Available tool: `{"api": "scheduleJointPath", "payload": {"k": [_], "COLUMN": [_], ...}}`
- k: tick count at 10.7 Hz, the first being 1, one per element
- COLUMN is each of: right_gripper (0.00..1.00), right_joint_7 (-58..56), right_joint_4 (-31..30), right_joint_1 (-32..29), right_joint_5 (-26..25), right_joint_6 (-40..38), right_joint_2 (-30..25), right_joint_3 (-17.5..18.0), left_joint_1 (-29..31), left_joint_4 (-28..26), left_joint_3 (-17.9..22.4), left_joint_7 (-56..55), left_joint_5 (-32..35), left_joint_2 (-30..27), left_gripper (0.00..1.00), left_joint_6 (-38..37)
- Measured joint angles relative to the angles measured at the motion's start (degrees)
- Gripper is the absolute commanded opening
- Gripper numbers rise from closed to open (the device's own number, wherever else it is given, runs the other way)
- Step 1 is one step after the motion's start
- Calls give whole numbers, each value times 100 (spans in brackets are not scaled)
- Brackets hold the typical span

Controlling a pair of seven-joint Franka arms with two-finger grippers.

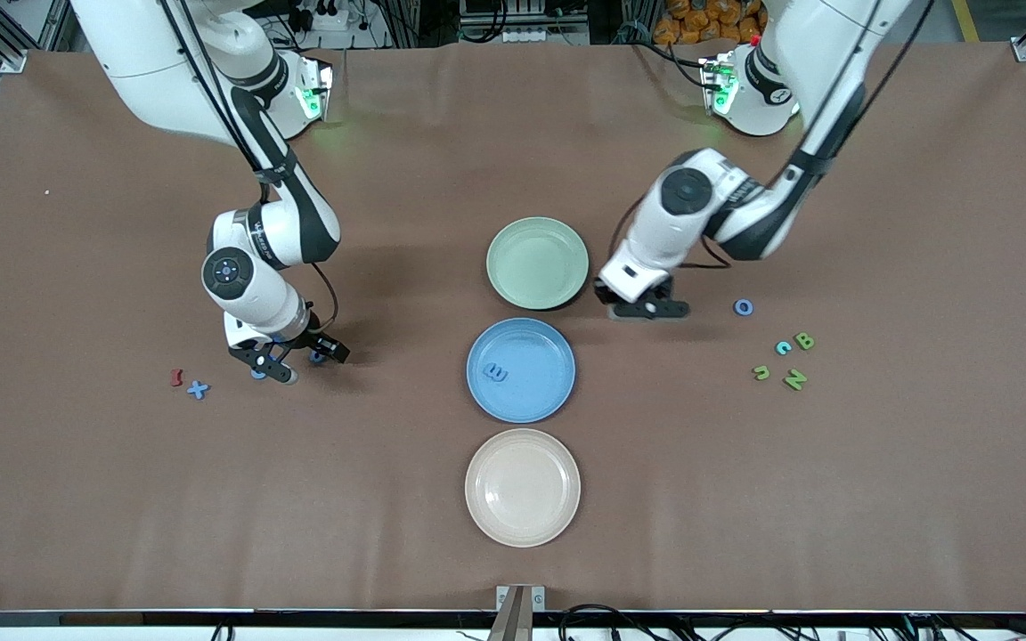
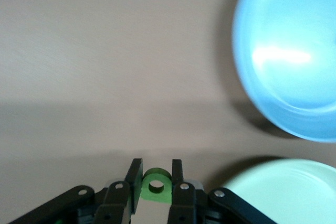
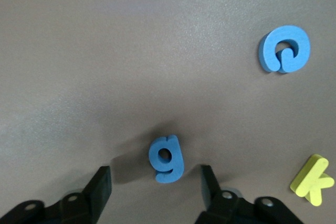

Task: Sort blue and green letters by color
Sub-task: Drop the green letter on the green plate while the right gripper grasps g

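My left gripper (image 1: 647, 309) is low beside the green plate (image 1: 537, 263), toward the left arm's end. In the left wrist view it (image 2: 156, 169) is shut on a green letter with a round hole (image 2: 156, 187). My right gripper (image 1: 308, 361) is open, low over the table, with a blue g (image 3: 167, 158) between its fingers, untouched. A second curled blue letter (image 3: 285, 49) lies close by. A blue X (image 1: 199, 389) lies beside the right gripper. A blue E (image 1: 497, 373) lies on the blue plate (image 1: 531, 401). Blue O (image 1: 744, 307), blue c (image 1: 783, 347), green B (image 1: 803, 340), green N (image 1: 795, 379) and a small green letter (image 1: 761, 372) lie toward the left arm's end.
A beige plate (image 1: 522, 487) stands nearest the front camera, in line with the other two plates. A dark red letter (image 1: 176, 377) lies next to the X. A yellow k (image 3: 313, 180) lies near the right gripper.
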Motion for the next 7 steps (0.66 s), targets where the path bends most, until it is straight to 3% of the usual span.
{"api": "scheduleJointPath", "payload": {"k": [3,4,6,7], "right_gripper": [16,5,0,0], "right_joint_7": [-9,-28,-83,-106], "right_joint_4": [-68,-70,-74,-75], "right_joint_1": [-31,-37,-72,-74], "right_joint_5": [1,1,1,1], "right_joint_6": [51,62,60,66], "right_joint_2": [0,-2,-45,-48], "right_joint_3": [1,0,-3,-2], "left_joint_1": [-724,-936,-1371,-1499], "left_joint_4": [299,354,362,362], "left_joint_3": [-10,-11,-7,-2], "left_joint_7": [-962,-1127,-1401,-1486], "left_joint_5": [0,0,0,0], "left_joint_2": [8,20,114,186], "left_gripper": [0,0,0,40], "left_joint_6": [-183,-310,-411,-422]}}
